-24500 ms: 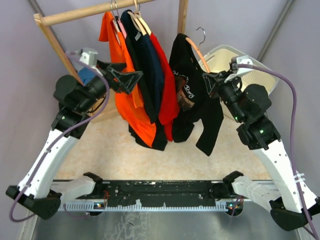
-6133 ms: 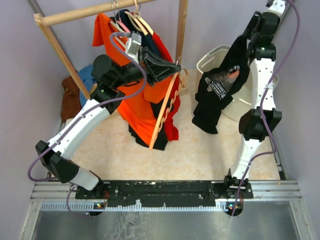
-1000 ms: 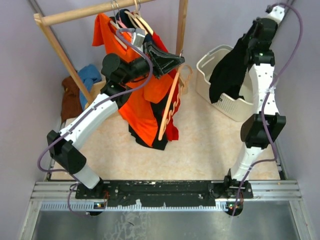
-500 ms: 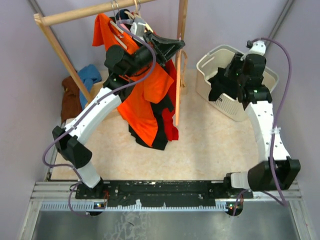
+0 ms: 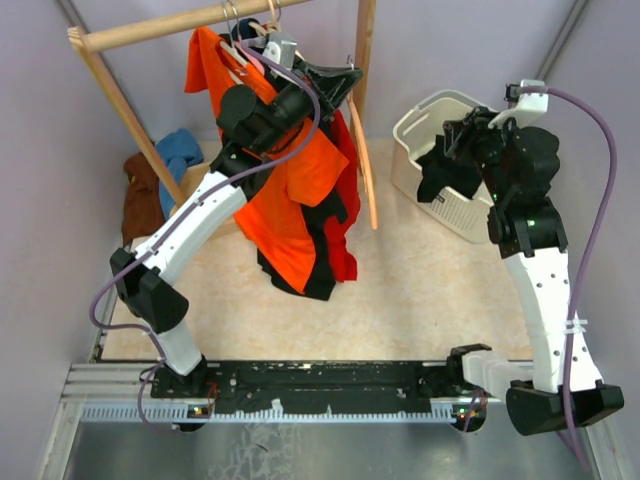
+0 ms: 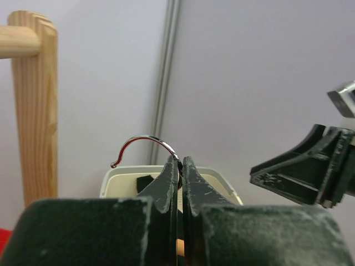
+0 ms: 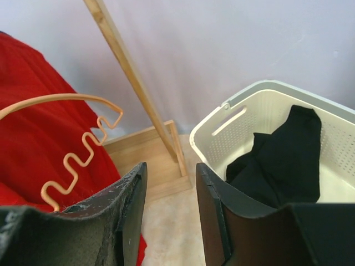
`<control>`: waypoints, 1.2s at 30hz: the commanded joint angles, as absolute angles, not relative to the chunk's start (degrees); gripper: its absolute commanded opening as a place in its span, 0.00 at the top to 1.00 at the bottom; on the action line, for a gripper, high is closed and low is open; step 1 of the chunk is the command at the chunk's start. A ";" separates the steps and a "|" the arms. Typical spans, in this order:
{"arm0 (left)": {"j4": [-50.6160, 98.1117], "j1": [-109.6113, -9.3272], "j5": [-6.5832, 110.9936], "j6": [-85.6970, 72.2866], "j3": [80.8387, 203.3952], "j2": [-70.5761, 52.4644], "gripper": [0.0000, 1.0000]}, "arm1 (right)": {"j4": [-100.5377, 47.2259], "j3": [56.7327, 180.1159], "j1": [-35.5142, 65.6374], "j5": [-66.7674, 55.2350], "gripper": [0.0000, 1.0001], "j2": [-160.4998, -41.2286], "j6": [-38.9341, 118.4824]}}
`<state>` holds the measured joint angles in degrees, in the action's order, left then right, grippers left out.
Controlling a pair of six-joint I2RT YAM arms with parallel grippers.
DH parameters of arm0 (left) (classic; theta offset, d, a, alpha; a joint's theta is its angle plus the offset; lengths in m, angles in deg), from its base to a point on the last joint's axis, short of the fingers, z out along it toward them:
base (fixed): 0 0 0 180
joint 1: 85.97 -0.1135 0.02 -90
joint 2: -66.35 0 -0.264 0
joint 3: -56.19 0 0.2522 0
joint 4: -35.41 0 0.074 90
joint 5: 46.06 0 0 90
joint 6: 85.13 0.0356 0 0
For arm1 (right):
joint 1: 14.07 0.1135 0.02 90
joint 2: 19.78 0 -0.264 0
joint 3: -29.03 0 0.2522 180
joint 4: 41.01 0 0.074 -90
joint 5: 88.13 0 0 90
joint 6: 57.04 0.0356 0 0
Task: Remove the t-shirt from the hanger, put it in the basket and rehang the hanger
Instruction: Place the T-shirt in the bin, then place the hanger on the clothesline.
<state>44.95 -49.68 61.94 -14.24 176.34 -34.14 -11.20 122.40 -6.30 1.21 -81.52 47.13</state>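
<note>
Two jaws of the left gripper press together on the wire hook of the bare peach hanger, beside the rack's wooden post; the right gripper stands spread, holding nothing, above the white laundry basket; the black t-shirt lies inside it.

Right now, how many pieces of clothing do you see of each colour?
Orange shirt: 1
Red shirt: 1
Dark: 3, black and navy rack shirts and basket shirt
Blue cloth: 1
Brown cloth: 1
Total: 7
</note>
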 commanded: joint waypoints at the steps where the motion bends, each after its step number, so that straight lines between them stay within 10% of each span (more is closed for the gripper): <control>1: 44.38 -49.02 55.07 -9.30 177.06 -31.52 1.00 | -12.11 125.40 -5.16 -3.44 0.59 -80.08 48.05; 36: 43.88 -48.18 47.65 -1.55 182.70 -39.14 1.00 | -3.74 137.02 25.92 18.89 0.55 -89.87 39.18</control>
